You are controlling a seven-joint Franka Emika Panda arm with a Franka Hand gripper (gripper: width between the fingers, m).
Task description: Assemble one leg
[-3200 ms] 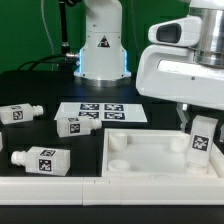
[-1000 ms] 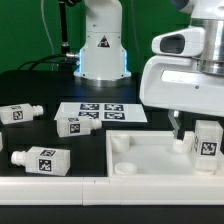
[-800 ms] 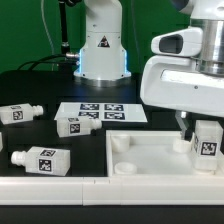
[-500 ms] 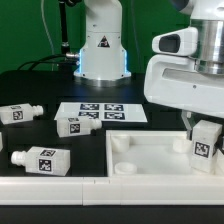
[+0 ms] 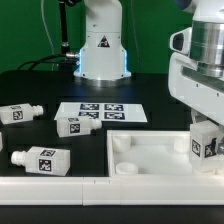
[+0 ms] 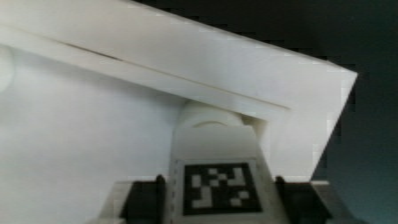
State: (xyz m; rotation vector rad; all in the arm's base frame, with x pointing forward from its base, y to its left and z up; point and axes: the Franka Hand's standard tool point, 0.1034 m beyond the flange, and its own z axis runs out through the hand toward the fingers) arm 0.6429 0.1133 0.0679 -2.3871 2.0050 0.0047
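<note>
My gripper [image 5: 205,122] is shut on a leg [image 5: 205,142], a small white block with a black-and-white tag, standing upright at the near right corner of the large white square tray-like piece [image 5: 150,155] on the exterior view's right. In the wrist view the leg [image 6: 219,170] sits between my two dark fingers [image 6: 146,198], its far end against the tray's corner. Three more legs lie on the black table at the exterior view's left: one far left [image 5: 19,113], one by the marker board [image 5: 78,125], one at the front [image 5: 38,158].
The marker board [image 5: 100,112] lies flat behind the tray. The robot's white base [image 5: 100,45] stands at the back. The tray's raised rim [image 6: 214,75] runs past the leg in the wrist view.
The gripper has turned about its upright axis while holding the leg at the tray's corner, and the leg has turned with it and sits a little lower. The other legs have not moved.
</note>
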